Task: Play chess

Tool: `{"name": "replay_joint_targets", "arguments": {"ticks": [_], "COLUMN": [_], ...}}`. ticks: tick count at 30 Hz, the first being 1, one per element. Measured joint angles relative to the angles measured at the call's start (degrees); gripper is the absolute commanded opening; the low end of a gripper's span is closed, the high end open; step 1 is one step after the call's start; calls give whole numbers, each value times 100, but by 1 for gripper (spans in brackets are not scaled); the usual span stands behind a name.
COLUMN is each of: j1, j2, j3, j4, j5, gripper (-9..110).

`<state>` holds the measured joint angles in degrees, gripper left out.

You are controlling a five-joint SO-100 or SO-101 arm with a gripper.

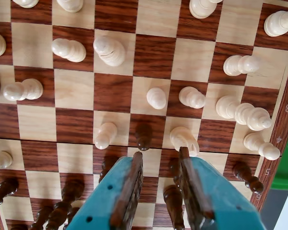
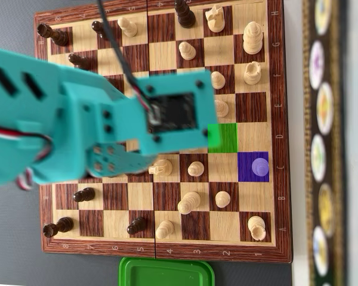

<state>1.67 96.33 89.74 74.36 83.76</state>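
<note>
A: Status on the gripper?

B: Jaws parted a moderate gap, nothing between them. In the wrist view it hangs over the near side of the chessboard, a dark pawn just beyond the tips, a light piece right beside it

A: Which piece do you go for?

B: Can't tell from the task. Overhead shows a purple-marked square with a bishop at right and a green-marked square beside it, likely the intended move. You're well left of that. Lift clear, swing right, centre the jaws over the piece before you descend, and avoid clipping neighbours
</note>
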Motion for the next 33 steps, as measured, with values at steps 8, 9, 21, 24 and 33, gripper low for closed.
{"name": "replay_joint_targets", "arguments": {"ticks": [8, 9, 21, 24, 33], "j1": [9, 9, 79, 167, 308], "j2": [-1151, -1239, -2215, -2461, -3217], "j3": [-1002, -1143, -2145, -2355, -3067], "j4": [-9, -9, -9, -9, -9], "j5": [0, 0, 0, 0, 0], "gripper": [12, 12, 12, 12, 12]}}
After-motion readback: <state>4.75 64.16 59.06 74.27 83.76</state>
